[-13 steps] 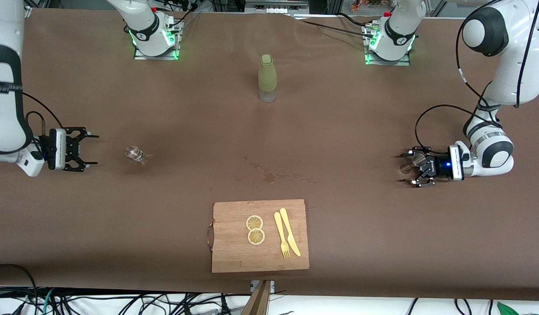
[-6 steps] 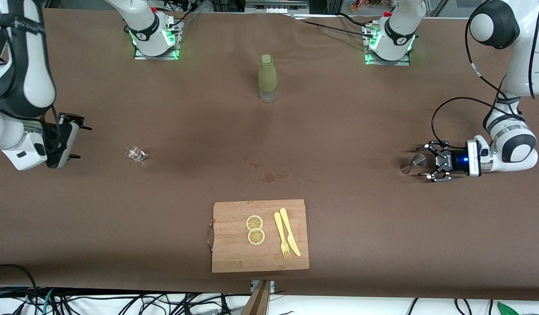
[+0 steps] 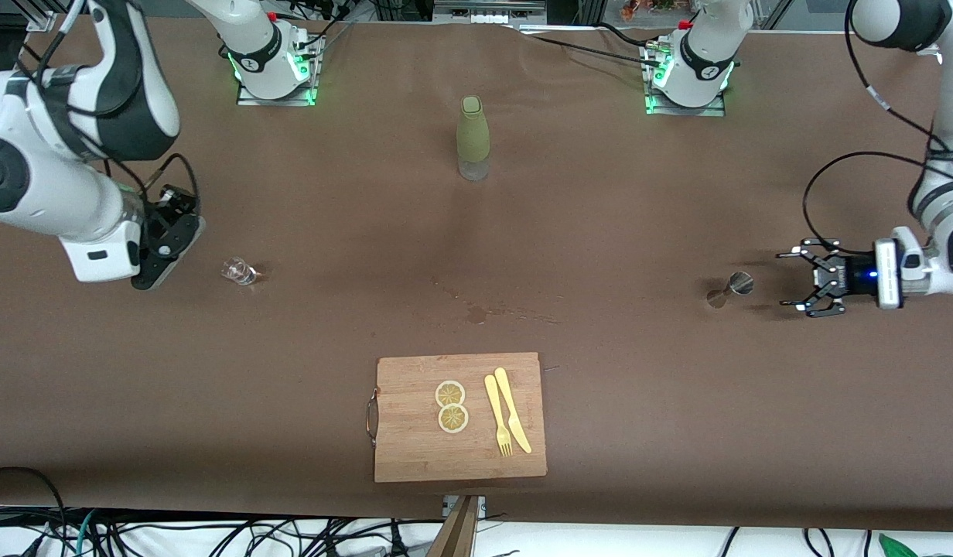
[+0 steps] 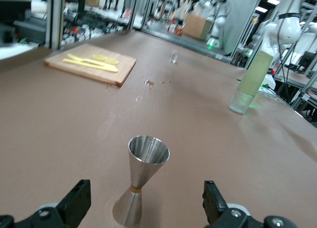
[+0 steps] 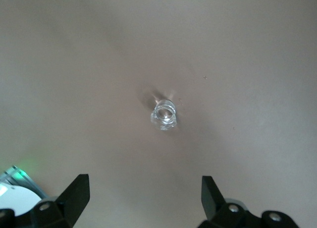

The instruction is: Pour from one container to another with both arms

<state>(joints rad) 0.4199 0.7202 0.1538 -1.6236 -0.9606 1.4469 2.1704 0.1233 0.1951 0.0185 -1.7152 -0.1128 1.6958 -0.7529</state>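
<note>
Right gripper, front view's left middle, mostly hidden under own wrist; right wrist view shows fingers spread, empty, above small clear glass. Glass contents hard to make out. Left gripper, right middle edge, fingers spread, empty, just beside upright steel jigger, not touching. Left arm cut off by right edge.

Since earlier frames: left gripper drew back off jigger; right gripper turned downward, shifted toward glass. Green bottle upper centre of worktop, unmoved.
</note>
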